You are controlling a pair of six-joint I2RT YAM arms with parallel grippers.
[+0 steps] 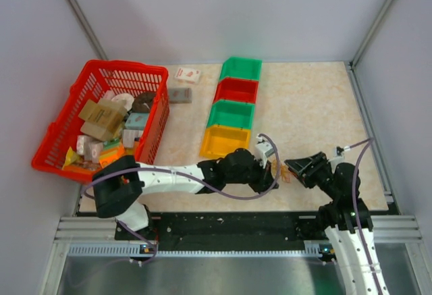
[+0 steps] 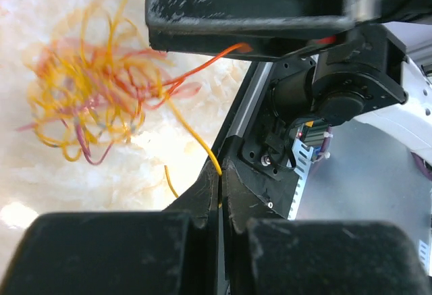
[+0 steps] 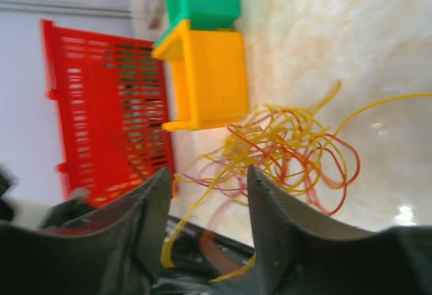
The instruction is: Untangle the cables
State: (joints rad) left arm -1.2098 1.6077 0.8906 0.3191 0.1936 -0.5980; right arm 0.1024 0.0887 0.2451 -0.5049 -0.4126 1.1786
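Note:
The cables form a loose tangle of yellow, orange and red strands [image 2: 88, 99] on the marbled table, also in the right wrist view [image 3: 290, 140]. In the top view only a small orange bit [image 1: 284, 173] shows between the two grippers. My left gripper [image 2: 221, 173] is shut on one yellow strand that runs taut up to the tangle; in the top view it [image 1: 273, 163] sits just left of the tangle. My right gripper [image 3: 206, 173] is open just right of the tangle [image 1: 295, 167], with yellow strands passing between its fingers. An orange strand [image 2: 202, 65] runs to its underside.
A row of small bins stands behind the grippers: yellow [image 1: 225, 142], green [image 1: 231, 114], red [image 1: 236, 90], green [image 1: 241, 69]. A red basket [image 1: 152, 116] full of packets is at the left. Two packets [image 1: 187, 74] lie near it. The table's near edge rail [image 1: 236, 224] is close below.

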